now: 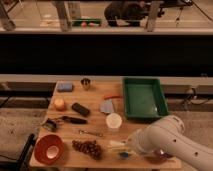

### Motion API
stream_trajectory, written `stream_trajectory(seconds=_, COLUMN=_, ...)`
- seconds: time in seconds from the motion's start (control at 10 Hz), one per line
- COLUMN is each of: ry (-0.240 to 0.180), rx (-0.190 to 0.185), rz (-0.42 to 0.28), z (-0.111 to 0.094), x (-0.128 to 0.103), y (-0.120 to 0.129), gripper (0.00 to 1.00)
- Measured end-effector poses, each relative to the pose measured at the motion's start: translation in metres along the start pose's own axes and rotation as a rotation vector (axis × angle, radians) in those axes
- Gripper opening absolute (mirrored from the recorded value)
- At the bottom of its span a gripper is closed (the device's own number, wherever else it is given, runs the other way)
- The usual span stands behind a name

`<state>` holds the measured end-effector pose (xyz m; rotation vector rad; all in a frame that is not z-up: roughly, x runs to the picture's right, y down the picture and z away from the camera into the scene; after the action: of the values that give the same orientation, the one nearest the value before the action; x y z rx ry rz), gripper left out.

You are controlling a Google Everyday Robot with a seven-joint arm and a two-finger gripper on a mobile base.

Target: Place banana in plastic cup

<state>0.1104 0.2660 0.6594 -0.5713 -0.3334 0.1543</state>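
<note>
The banana (pixel 116 144) is a pale, elongated shape lying near the table's front edge, right of the grapes. A small patch of blue just below it is the plastic cup (pixel 124 155), mostly hidden by my arm. My gripper (pixel 128 148) is at the end of the white arm, low over the table's front right, right beside the banana and above the blue cup. I cannot tell whether it holds anything.
On the wooden table (pixel 95 97) are a cream cup (pixel 114 121), metal cup (pixel 86 83), green tray (pixel 144 97), blue sponge (pixel 65 87), orange fruit (pixel 59 103), black block (pixel 80 109), grapes (pixel 87 147) and an orange bowl (pixel 48 148). A purple bowl (pixel 161 156) peeks from under my arm.
</note>
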Motion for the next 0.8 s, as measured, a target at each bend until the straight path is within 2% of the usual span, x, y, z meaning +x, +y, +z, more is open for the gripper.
stream_trajectory(seconds=0.1, ry=0.000, rx=-0.003, rz=0.001, z=0.0019, x=0.0003, y=-0.0011, gripper=0.73)
stream_trajectory(seconds=0.2, ry=0.000, rx=-0.005, rz=0.003, z=0.0031, x=0.0003, y=-0.0019, gripper=0.78)
stream_trajectory(seconds=0.8, ry=0.014, rx=-0.010, rz=0.001, z=0.0087, x=0.0006, y=-0.0073, gripper=0.80)
